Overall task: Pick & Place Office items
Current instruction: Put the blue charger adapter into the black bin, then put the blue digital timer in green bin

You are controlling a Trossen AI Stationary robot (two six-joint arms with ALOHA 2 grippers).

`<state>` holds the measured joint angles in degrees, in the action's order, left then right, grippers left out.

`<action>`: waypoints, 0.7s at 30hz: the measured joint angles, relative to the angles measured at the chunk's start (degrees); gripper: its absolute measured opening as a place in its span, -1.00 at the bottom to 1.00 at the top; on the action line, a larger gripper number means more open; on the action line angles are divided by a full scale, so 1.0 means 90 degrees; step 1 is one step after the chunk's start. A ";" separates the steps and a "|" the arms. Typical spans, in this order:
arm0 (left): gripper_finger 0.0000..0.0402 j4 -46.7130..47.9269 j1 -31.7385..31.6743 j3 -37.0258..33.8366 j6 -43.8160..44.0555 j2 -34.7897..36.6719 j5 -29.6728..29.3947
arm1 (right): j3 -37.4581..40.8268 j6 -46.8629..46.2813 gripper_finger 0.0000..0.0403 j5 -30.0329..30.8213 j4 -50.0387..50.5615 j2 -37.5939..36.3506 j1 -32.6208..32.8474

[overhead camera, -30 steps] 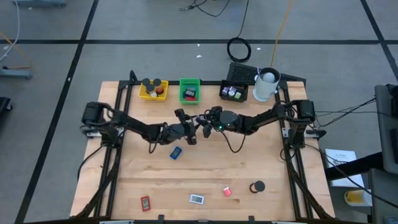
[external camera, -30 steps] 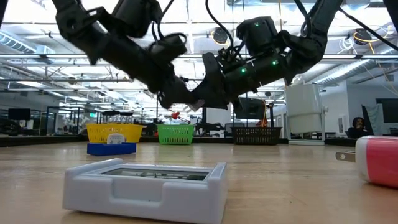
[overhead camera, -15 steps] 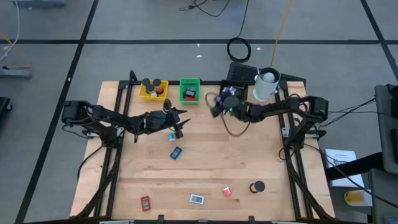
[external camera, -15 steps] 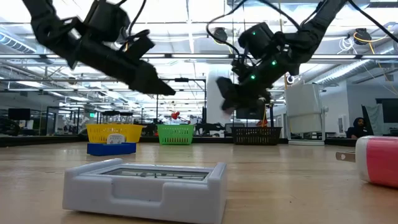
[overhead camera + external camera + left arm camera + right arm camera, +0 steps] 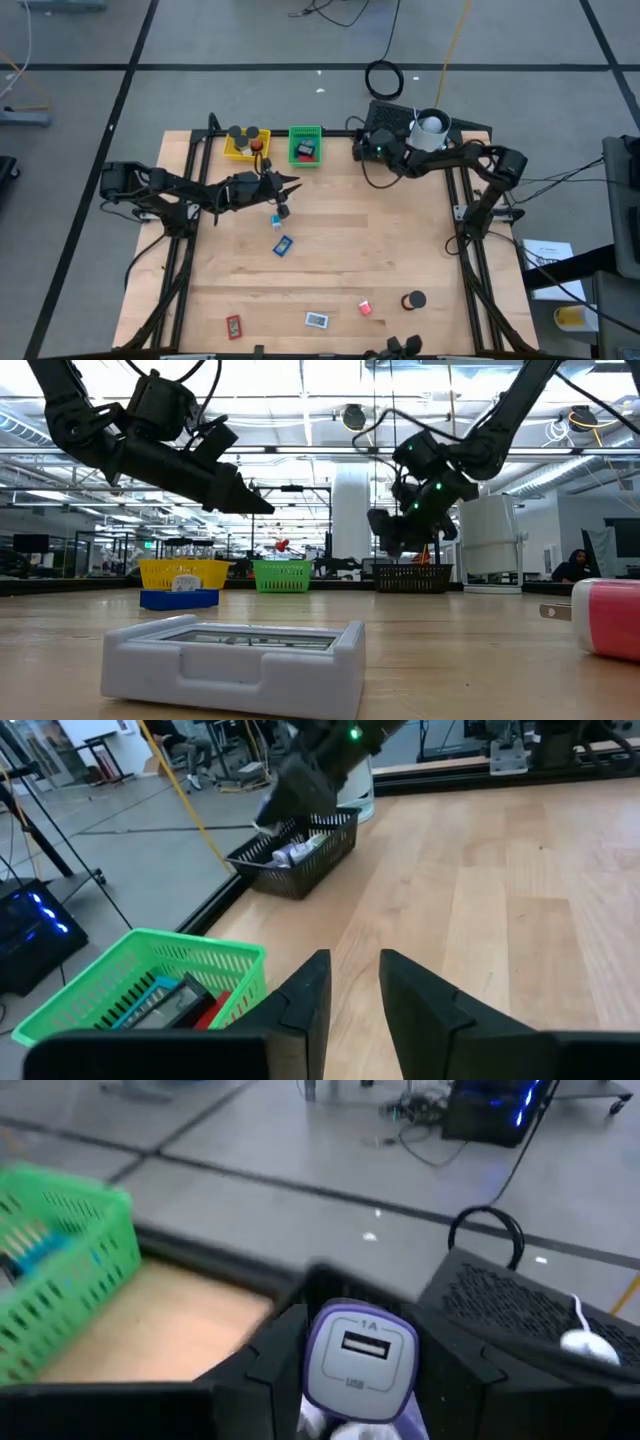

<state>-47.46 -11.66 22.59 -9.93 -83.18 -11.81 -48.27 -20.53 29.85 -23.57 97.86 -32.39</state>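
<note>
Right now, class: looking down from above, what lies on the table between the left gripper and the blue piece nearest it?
In the high view, a small pale-blue bit lies between the left gripper and the blue piece; otherwise only bare wood.

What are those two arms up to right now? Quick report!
Right gripper holds purple USB charger over black tray. Left gripper empty, near green tray. Nothing blocking.

Even, bright overhead light falls on the pale wooden table (image 5: 330,270), leaving only faint shadows there. In the low view, ceiling strip lights glare behind the dark arms, and the nearby white plastic device (image 5: 235,663) is soft. The right wrist view is motion-blurred around the green mesh basket (image 5: 62,1270).
</note>
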 joint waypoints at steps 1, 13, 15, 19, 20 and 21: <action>-0.53 0.0002 0.0000 0.0000 0.0000 0.0000 0.0000 | 0.0000 0.0012 -0.32 -0.0006 0.0038 0.0067 -0.0004; -0.54 0.0007 0.0000 0.0000 -0.0023 0.0000 -0.0021 | 0.0000 0.0072 0.02 0.0018 0.0036 0.0283 0.0041; -0.54 0.0025 0.0000 0.0000 0.0019 0.0000 -0.0022 | 0.0000 0.0169 0.08 0.0019 0.0044 0.0261 0.0045; -0.54 0.0034 0.0012 0.0000 0.0490 0.0000 -0.0017 | 0.0000 0.0500 0.13 0.0040 0.0088 0.0130 0.0174; -0.54 0.0034 0.0015 0.0000 0.0567 0.0000 -0.0015 | 0.0002 0.0641 0.11 0.0038 0.0151 0.0043 0.0249; -0.54 0.0042 0.0022 0.0000 0.0576 0.0000 -0.0015 | 0.0002 0.0769 0.07 0.0040 0.0170 -0.0042 0.0345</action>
<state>-47.08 -11.46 22.59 -4.75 -83.18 -11.94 -48.25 -13.61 30.22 -22.04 97.49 -29.28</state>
